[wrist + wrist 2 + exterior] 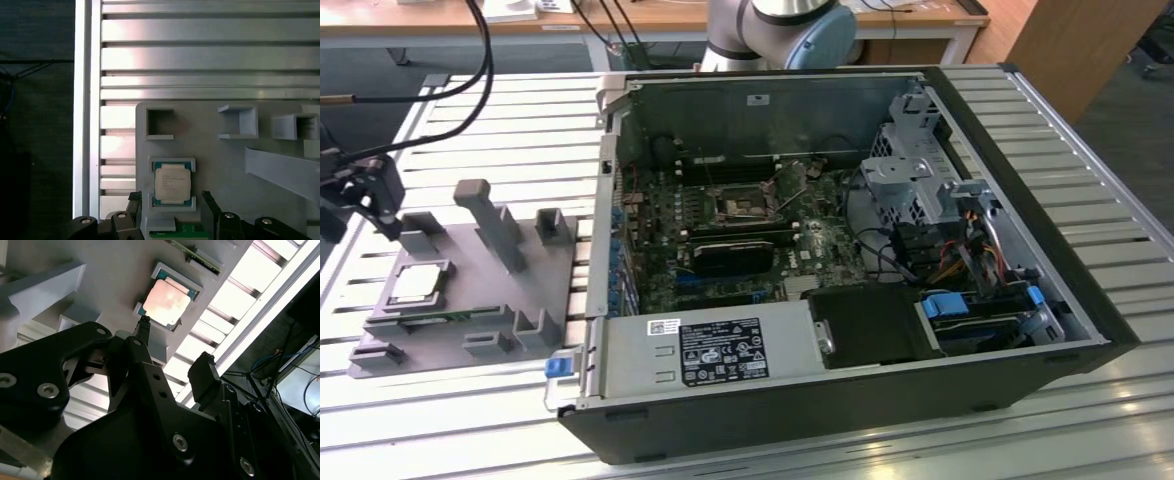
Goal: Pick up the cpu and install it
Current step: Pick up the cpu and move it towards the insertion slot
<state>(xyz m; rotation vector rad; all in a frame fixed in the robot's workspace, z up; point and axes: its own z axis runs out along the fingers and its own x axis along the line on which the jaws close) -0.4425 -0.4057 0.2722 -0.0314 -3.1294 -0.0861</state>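
The cpu [420, 283] is a small silver-topped square chip lying flat in a pocket of the grey fixture tray [494, 300], at the exterior view's left. My black gripper [383, 220] hangs above that tray, apart from the chip. In the first wrist view the cpu [172, 184] lies between my two fingertips [134, 198], and the gripper [171, 200] is open with nothing held. The second wrist view shows the cpu [167, 302] beyond the spread fingers [142, 327] of the gripper [172, 345].
An open computer case [854, 380] lies on the slatted aluminium table [1067, 140], with the motherboard socket [744, 205], a black block [731, 255] and a power supply [707, 352] inside. A tall grey post rises from the fixture tray. Black cables [478, 50] hang at the back left.
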